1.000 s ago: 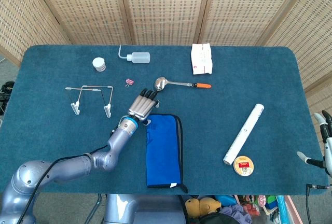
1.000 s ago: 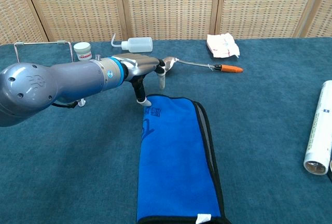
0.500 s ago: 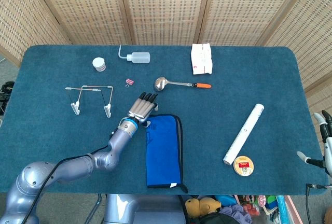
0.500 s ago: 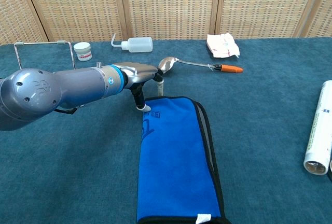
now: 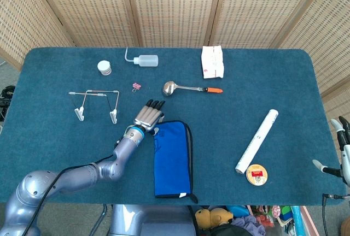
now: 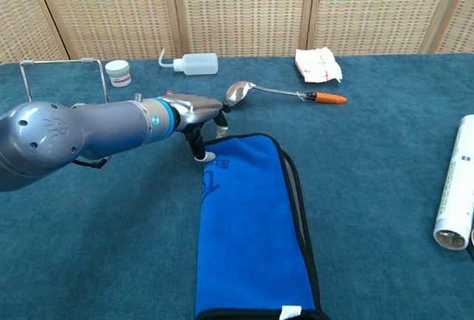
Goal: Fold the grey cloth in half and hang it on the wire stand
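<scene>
Blue cloth point(image 6: 255, 231) with black trim, teal table point(image 5: 54, 72), orange-handled spoon point(image 5: 188, 88)

Left arm point(image 5: 82, 175): smooth silver-grey metallic shell, rounded bulbous joint housings, tapering toward the wrist. Embossed logo on the large housing in chest view. Bright blue ring point(image 6: 158, 117) at the wrist with a narrow white band beside it. Black cable point(image 5: 65, 169) runs along the forearm. Left hand point(image 5: 149, 116): silver-grey back plate, black fingers, white tips. Right hand point(image 5: 340, 151), at 3 o'clock of head view: white-grey links, dark tips, thin black cable below.
</scene>
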You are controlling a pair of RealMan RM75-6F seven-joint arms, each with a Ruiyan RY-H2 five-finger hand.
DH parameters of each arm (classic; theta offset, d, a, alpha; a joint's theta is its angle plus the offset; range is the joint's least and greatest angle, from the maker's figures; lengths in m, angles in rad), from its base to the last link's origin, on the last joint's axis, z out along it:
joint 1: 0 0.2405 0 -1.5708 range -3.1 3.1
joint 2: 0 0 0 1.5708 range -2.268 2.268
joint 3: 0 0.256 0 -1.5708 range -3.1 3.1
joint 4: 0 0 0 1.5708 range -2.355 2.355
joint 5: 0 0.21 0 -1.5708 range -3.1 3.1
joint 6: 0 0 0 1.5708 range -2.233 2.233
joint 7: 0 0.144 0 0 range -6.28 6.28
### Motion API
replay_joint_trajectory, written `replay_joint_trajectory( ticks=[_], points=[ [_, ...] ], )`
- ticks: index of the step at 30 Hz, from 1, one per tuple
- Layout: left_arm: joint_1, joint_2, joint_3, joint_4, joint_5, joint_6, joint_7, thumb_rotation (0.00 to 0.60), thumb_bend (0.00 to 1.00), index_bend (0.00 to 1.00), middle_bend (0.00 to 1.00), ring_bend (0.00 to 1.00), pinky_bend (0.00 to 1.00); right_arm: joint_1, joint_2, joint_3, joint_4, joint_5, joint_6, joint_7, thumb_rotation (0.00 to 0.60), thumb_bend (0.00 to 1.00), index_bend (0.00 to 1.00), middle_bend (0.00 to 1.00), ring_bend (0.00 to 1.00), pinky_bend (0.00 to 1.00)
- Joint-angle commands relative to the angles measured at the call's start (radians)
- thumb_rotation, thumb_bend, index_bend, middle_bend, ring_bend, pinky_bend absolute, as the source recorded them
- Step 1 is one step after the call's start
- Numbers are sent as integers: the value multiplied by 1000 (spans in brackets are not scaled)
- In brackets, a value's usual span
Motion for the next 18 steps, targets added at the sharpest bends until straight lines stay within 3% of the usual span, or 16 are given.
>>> replay_joint_trajectory(
  ticks=[1, 8, 14, 18],
  points=[
    [-5, 5, 6, -11, -24, 9, 20, 600, 311, 574, 0, 0, 0, 0, 1, 0, -1, -1, 1, 1, 600, 0, 0, 0, 0, 0],
    [-9, 12, 10, -33, -51, 24, 40, 600, 319, 584, 0, 0, 0, -2, 3, -1, -2, -4, 4, 6, 600, 0, 0, 0, 0, 0],
    [-9, 15, 13, -51, -54, 30, 39, 600, 418, 613, 0, 0, 0, -5, 6, -2, -3, -10, 10, 10, 600, 0, 0, 0, 0, 0],
    [-8, 13, 16, -55, -51, 36, 36, 600, 511, 695, 0, 0, 0, -6, 7, -2, -2, -11, 12, 12, 600, 0, 0, 0, 0, 0]
  ],
)
